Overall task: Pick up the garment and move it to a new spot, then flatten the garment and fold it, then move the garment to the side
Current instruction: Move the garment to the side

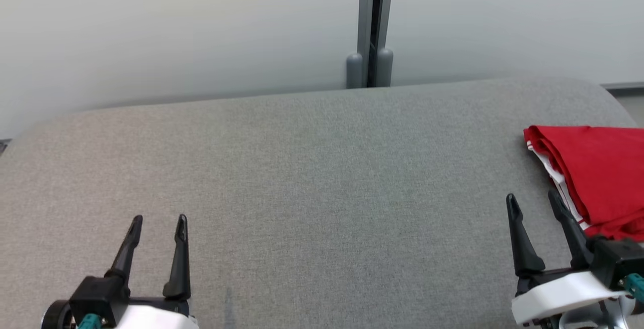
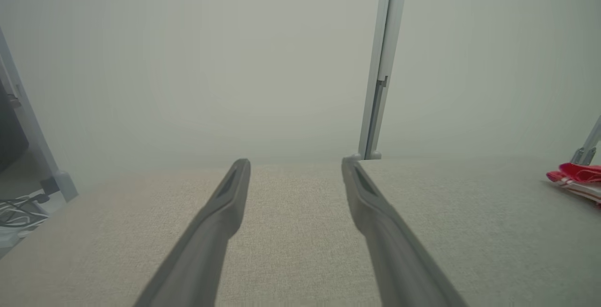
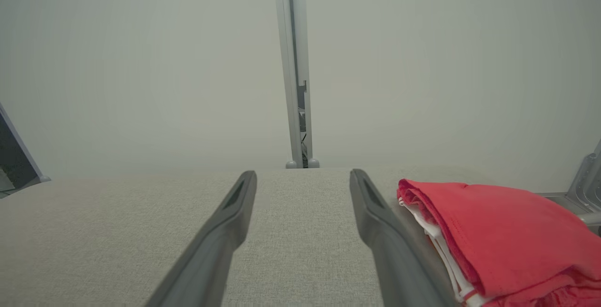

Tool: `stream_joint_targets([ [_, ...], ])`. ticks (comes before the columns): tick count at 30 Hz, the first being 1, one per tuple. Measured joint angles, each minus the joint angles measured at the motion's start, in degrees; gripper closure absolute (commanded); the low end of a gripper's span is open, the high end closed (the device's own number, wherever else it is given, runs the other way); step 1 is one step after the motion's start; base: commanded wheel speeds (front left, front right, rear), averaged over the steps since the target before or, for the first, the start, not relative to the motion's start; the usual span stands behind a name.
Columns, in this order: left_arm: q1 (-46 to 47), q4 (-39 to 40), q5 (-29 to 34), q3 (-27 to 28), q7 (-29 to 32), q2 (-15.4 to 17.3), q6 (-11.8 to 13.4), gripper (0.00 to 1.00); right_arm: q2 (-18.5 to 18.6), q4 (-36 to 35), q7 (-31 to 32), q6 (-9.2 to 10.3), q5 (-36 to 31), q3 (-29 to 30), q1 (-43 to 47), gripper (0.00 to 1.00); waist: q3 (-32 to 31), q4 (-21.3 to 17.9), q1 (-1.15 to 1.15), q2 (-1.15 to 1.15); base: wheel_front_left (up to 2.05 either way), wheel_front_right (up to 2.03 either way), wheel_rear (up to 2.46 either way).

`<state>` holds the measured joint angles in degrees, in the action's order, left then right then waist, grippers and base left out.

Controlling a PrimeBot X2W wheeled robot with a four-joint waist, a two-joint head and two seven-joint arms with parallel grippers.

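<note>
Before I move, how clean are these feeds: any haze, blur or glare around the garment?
Head view: sharp, evenly lit, no glare; the garment is cropped by the right edge. Left wrist view: milky haze, the left gripper blurred up close, garment tiny at right. Right wrist view: same haze, right gripper soft, garment folds readable.

Desk point(image 1: 302, 168) top: grey woven cloth, matt, with a fine rough weave.
Garment point(image 1: 598, 168): red cloth, soft and matt, stitched hem; white cloth trim at the folded edge.
Left pincer point(image 1: 159, 218) and right pincer point(image 1: 533, 196): dark plastic fingers, smooth, matt.
Wall panels point(image 1: 151, 27): pale, smooth, matt.
Post point(image 1: 373, 17) between them: grey metal, satin finish.
</note>
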<state>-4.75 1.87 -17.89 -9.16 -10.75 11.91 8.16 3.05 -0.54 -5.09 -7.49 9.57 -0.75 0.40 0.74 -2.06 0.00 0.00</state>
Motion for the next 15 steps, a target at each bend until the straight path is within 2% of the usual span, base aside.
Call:
stream_joint_targets([
  [15,-1.92,-1.59,-0.42,-1.03,1.13,0.51,0.30,0.00,-0.12,-0.10,0.81,-0.01,-0.22,1.61,3.85,0.00,-3.26,1.69,0.00,0.00,0.00,0.00,0.00],
])
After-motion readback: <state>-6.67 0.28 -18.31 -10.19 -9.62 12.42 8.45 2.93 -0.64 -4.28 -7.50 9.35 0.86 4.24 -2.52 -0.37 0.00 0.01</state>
